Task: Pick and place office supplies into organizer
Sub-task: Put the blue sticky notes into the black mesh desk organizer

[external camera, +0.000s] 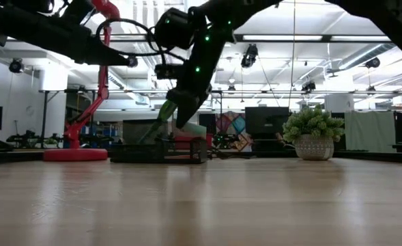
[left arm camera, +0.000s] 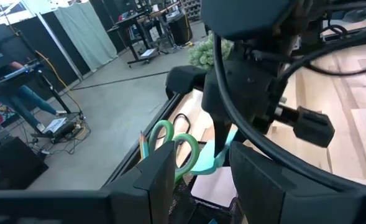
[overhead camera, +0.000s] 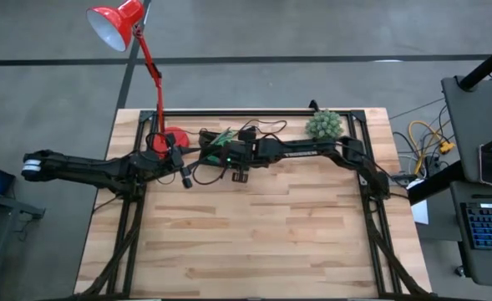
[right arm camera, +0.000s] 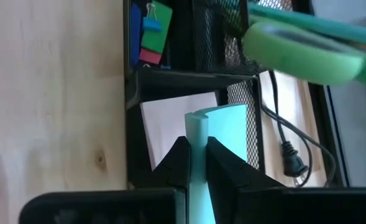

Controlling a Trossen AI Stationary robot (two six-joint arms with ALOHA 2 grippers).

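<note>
One teal sticky pad [right arm camera: 217,134] is pinched in the right gripper [right arm camera: 196,163] above one organizer [right arm camera: 170,87].

A red lamp [overhead camera: 120,25] leans over the wooden table [overhead camera: 254,234], a potted plant [overhead camera: 323,125] at its far edge

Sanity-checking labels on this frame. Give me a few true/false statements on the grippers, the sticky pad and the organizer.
1. The right gripper grips a teal sticky pad above the organizer. True.
2. The green-handled scissors lie flat on the table. False: they stand in the organizer.
3. A pink pad already lies in the low tray. True.
4. The red lamp stands beside the potted plant. False: they stand apart, with the organizer between them.
</note>
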